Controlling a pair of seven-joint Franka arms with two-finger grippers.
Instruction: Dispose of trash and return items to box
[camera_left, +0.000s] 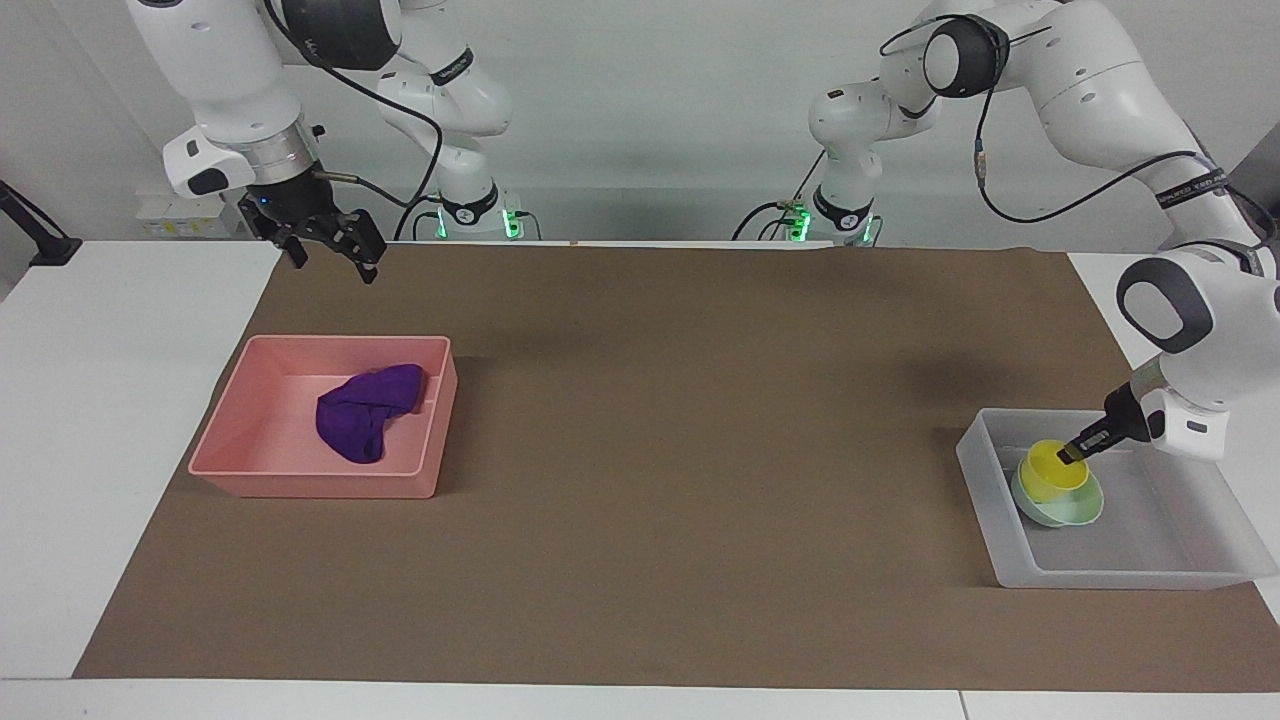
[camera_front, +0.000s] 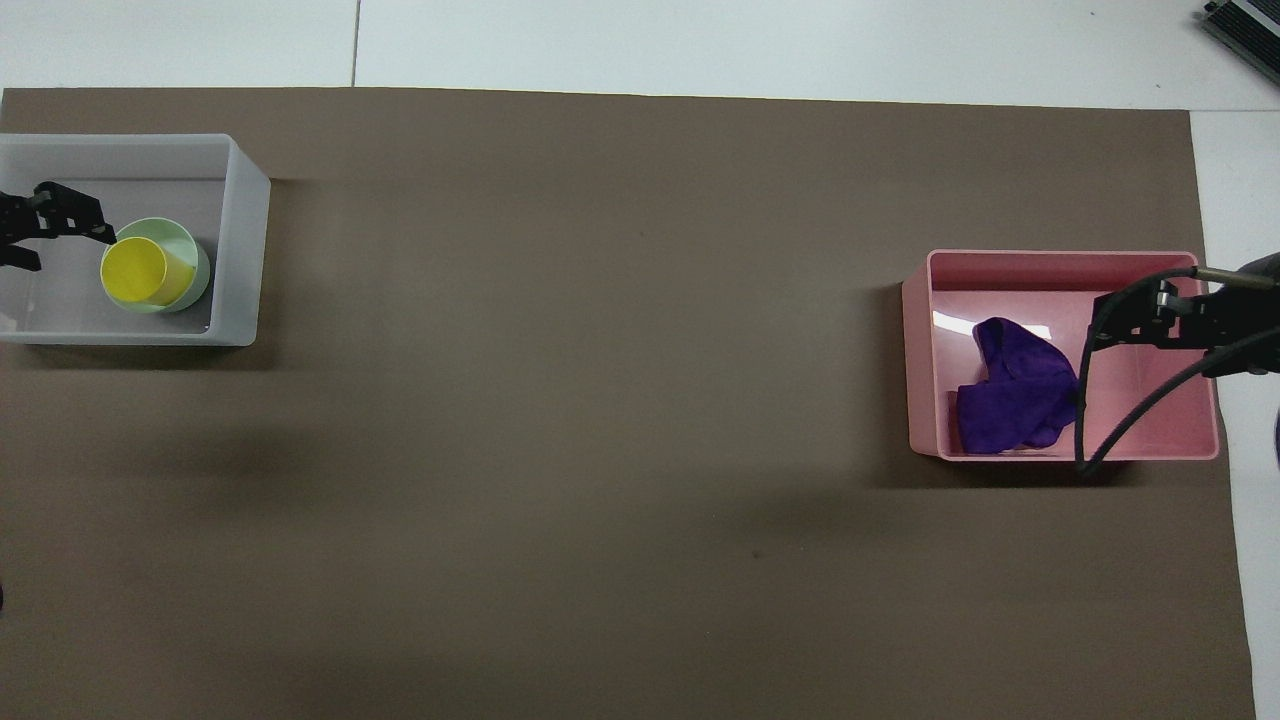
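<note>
The yellow cup (camera_left: 1050, 468) (camera_front: 140, 272) stands in the mint-green bowl (camera_left: 1068, 510) (camera_front: 192, 262) inside the translucent box (camera_left: 1100, 576) (camera_front: 245, 250) at the left arm's end of the table. My left gripper (camera_left: 1073, 452) (camera_front: 70, 250) hangs open over the box beside the cup's rim, holding nothing. The purple cloth (camera_left: 365, 415) (camera_front: 1010, 395) lies crumpled in the pink tray (camera_left: 310, 486) (camera_front: 1060, 258). Raised above the mat's edge by that tray, my right gripper (camera_left: 332, 262) (camera_front: 1110, 325) waits open and empty.
A brown mat (camera_left: 680, 450) covers most of the table, with white tabletop (camera_left: 100, 420) at both ends. The right arm's black cable (camera_front: 1130, 420) hangs over the pink tray in the overhead view.
</note>
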